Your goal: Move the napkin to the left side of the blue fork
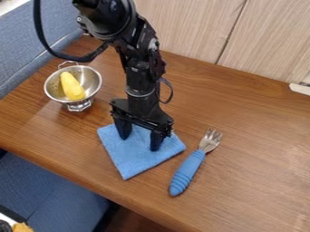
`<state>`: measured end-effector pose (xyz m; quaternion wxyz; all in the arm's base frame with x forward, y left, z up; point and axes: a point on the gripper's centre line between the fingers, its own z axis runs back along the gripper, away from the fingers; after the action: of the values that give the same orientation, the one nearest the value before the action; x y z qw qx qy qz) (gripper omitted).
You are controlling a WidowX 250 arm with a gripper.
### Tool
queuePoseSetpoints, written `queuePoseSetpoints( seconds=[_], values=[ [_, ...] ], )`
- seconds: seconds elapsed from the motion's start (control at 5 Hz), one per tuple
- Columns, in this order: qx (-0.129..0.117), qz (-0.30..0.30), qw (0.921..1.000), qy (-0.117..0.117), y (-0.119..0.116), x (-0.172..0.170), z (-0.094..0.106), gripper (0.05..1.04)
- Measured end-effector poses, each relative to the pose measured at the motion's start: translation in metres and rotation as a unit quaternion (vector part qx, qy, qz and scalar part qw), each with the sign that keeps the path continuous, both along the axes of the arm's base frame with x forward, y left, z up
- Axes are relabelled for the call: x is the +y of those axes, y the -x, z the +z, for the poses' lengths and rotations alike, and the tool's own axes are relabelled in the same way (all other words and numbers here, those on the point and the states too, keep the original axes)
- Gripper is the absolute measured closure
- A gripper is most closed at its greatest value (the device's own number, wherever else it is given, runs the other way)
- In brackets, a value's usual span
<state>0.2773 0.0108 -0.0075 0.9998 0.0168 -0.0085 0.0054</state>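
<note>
Napkin (127,161) prob. v. light & limp; best pinched nr. middle so a fold's bunched. Tool (140,144) spread wide above, nothing gripped.

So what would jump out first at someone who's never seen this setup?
Probably the black robot arm, coming down from the top edge with its end effector open at the blue napkin. Just right of the napkin in the picture lies a fork with a chunky blue handle. At upper left, something bright yellow sits in a metal colander.
</note>
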Motion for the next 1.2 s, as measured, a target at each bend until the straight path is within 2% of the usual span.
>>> queuePoseSetpoints(
  seconds=[0.2, 0.4, 0.6, 0.8, 1.0, 1.2],
  values=[
    [0.001, -0.007, 0.9999, -0.010, 0.006, -0.002, 0.001, 0.085],
    [-0.006, -0.011, 0.9999, -0.005, 0.007, -0.004, 0.003, 0.085],
    [-0.018, -0.015, 0.9996, -0.015, 0.004, -0.002, 0.011, 0.085],
    [-0.036, -0.011, 0.9993, -0.009, 0.002, -0.005, 0.026, 0.085],
    [-0.072, -0.010, 0.9971, -0.020, -0.002, -0.010, 0.050, 0.085],
    [-0.093, 0.001, 0.9946, -0.046, -0.001, -0.009, 0.069, 0.085]
  ],
)
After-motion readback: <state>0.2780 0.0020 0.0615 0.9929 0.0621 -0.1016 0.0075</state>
